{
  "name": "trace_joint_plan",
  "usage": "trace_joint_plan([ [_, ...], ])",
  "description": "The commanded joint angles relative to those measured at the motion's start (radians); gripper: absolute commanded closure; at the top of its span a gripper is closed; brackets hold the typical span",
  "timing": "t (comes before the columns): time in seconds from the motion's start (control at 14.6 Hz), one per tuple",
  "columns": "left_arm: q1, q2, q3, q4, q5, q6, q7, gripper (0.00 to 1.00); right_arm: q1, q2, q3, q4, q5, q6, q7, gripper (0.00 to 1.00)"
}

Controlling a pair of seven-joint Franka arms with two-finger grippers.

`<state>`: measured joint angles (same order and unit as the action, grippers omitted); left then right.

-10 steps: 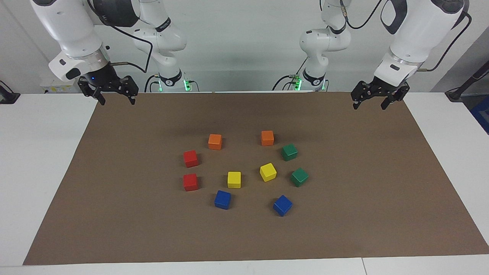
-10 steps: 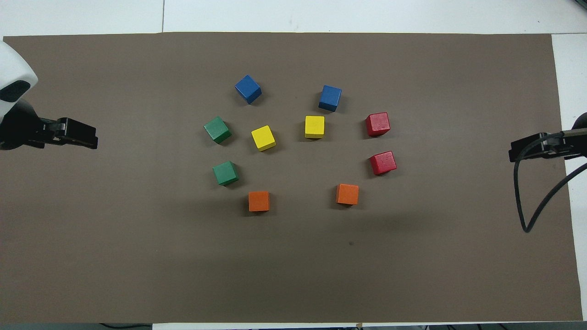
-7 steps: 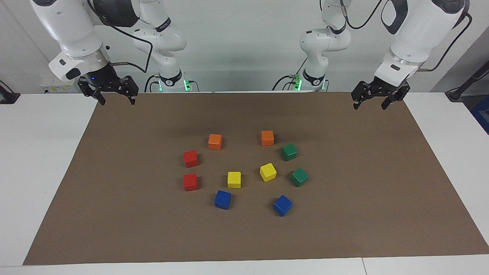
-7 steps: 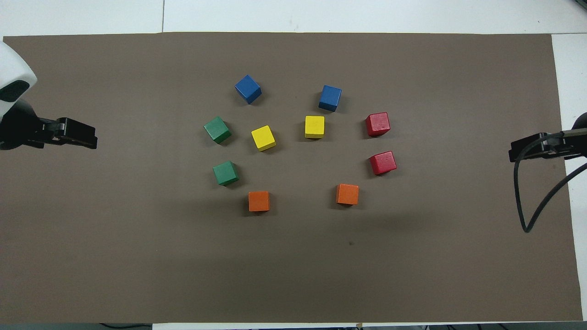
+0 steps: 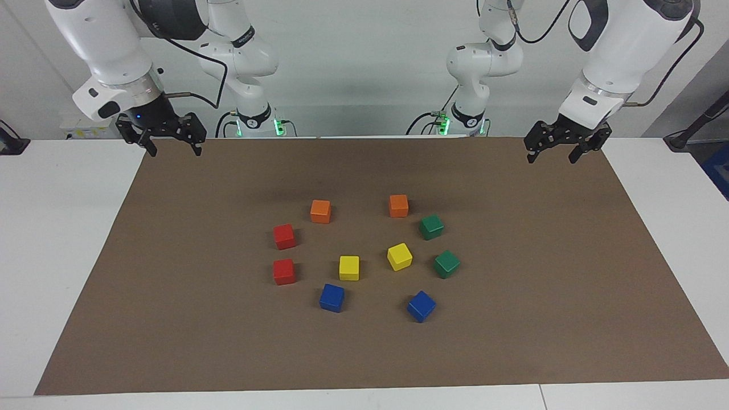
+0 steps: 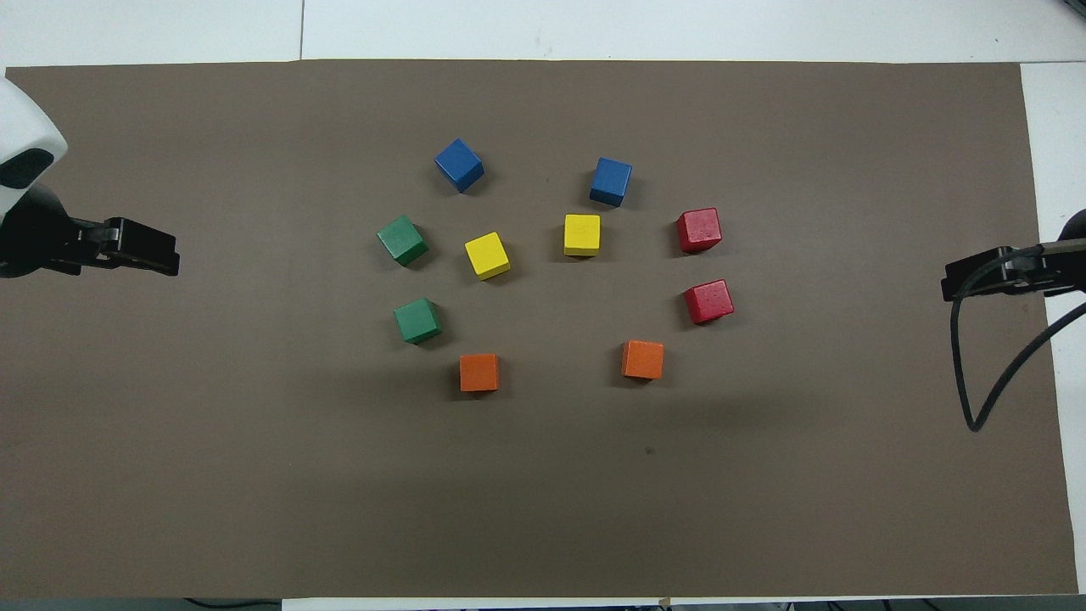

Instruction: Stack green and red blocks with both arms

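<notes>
Two green blocks (image 5: 431, 226) (image 5: 446, 263) lie apart on the brown mat toward the left arm's end of the cluster, seen from above as green blocks (image 6: 417, 320) (image 6: 402, 240). Two red blocks (image 5: 284, 236) (image 5: 283, 271) lie apart toward the right arm's end, also red blocks (image 6: 709, 301) (image 6: 699, 230). My left gripper (image 5: 551, 155) hangs open and empty over the mat's short side at its own end; from above the left gripper (image 6: 161, 257) shows at the edge. My right gripper (image 5: 174, 150) hangs open and empty over the mat's short side at its end, with the right gripper (image 6: 959, 283) at the other edge.
Two orange cubes (image 5: 320, 211) (image 5: 398, 205) lie nearest the robots. Two yellow cubes (image 5: 349, 267) (image 5: 399, 256) sit in the middle of the ring. Two blue cubes (image 5: 332, 298) (image 5: 421, 306) lie farthest out. The brown mat (image 5: 569, 296) covers the white table (image 5: 57, 228).
</notes>
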<state>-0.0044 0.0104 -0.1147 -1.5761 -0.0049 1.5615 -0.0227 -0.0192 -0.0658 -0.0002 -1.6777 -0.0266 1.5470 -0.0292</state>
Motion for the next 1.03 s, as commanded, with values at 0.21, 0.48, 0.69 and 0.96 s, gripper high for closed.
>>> trace_joint_plan([
  [0.21, -0.003, -0.030, -0.005, -0.053, -0.013, 0.022, -0.003, 0.00, 0.010, -0.046, 0.012, -0.086, 0.007, 0.015, -0.029, 0.00],
  [0.48, -0.052, -0.003, -0.008, -0.136, -0.015, 0.152, -0.179, 0.00, 0.097, -0.048, 0.012, -0.229, 0.019, 0.189, 0.072, 0.00],
  [0.69, -0.118, 0.071, -0.008, -0.162, -0.013, 0.239, -0.285, 0.00, 0.131, -0.028, 0.012, -0.295, 0.020, 0.293, 0.112, 0.00],
  [0.96, -0.223, 0.085, -0.008, -0.350, -0.012, 0.470, -0.552, 0.00, 0.186, 0.030, 0.012, -0.316, 0.019, 0.393, 0.100, 0.00],
])
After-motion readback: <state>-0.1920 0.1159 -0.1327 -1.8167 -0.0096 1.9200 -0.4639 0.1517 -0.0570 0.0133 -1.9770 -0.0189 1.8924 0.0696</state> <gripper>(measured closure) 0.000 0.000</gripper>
